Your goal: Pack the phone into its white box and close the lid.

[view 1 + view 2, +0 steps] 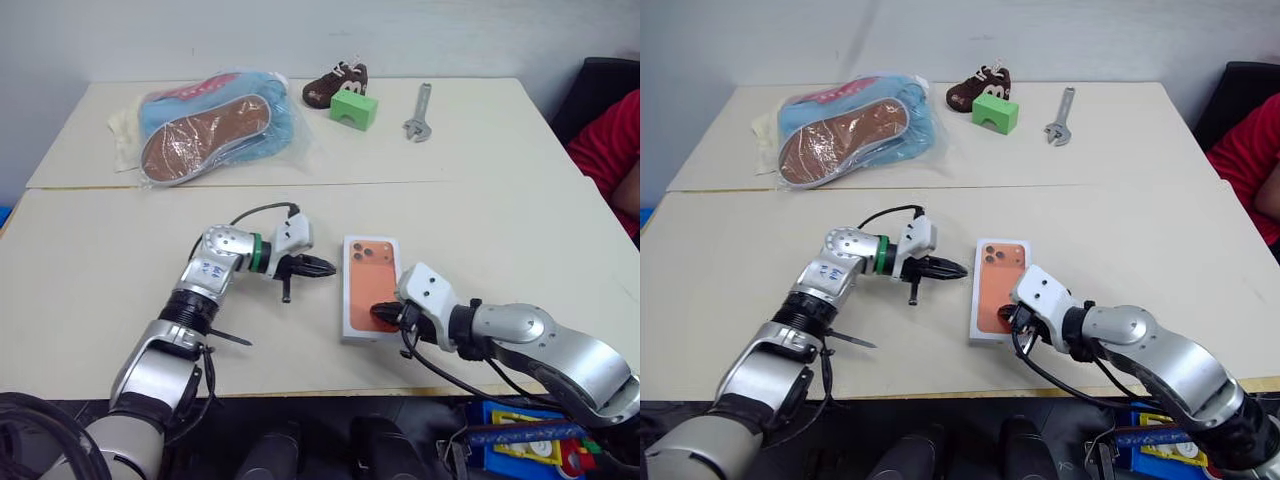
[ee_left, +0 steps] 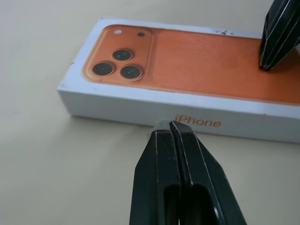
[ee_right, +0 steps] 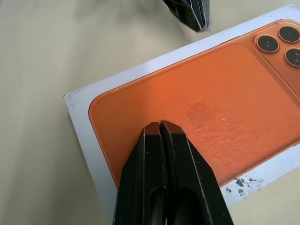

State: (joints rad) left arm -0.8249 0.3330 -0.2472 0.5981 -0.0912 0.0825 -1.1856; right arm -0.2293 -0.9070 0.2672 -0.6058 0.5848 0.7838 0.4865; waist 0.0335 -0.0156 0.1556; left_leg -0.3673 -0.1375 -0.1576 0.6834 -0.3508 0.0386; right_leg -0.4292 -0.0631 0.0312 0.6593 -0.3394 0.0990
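Head camera views are showing the lid [image 1: 368,285], printed face up, sitting closed on the near table [image 1: 100,300] between my two arms. My right gripper [image 1: 384,313] is pressing its clenched, empty fingertips onto the lid's near end. My left gripper [image 1: 327,267], also clenched and empty, is pointing at the lid's left side, just beside it.

The lid [image 1: 369,286], white with an orange phone print, sits closed, flat on the table.
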